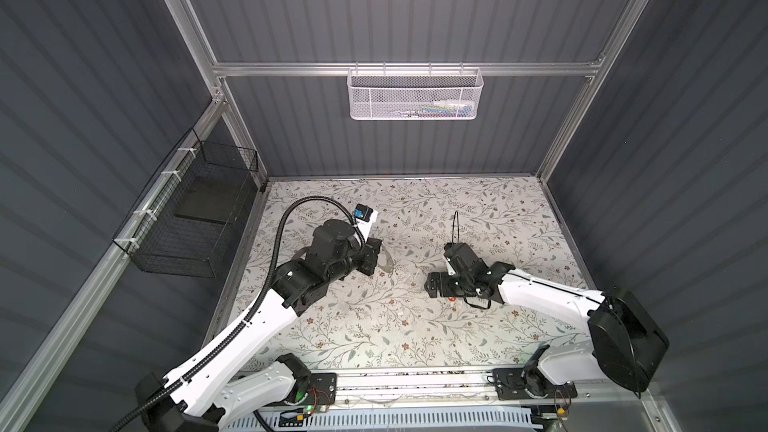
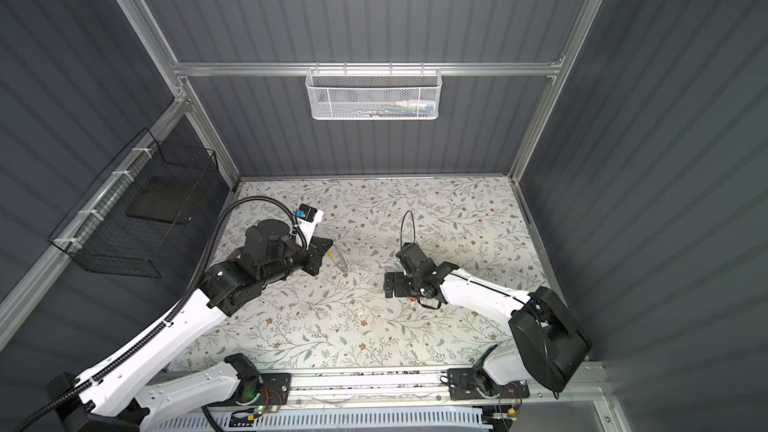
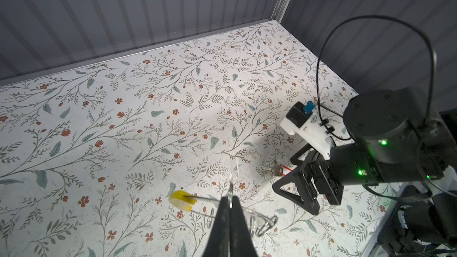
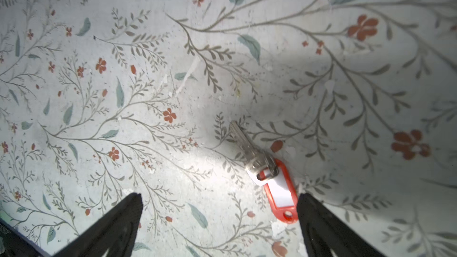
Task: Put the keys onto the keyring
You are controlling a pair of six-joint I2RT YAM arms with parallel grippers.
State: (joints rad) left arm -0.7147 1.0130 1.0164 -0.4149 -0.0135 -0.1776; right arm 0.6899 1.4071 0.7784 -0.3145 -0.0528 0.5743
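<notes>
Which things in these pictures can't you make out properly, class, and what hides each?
- Keys: in both top views, almost wholly under the right pincer.
- Keyring: left wrist view, part hidden behind the shut left pincer.
- White basket contents: both top views, too small, veiled by mesh.

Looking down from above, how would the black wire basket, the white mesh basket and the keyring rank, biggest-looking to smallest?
In a top view:
1. black wire basket
2. white mesh basket
3. keyring, far smaller
Both baskets hang on the walls above the table, nearer the camera, so their lead is partly due to that.
</notes>
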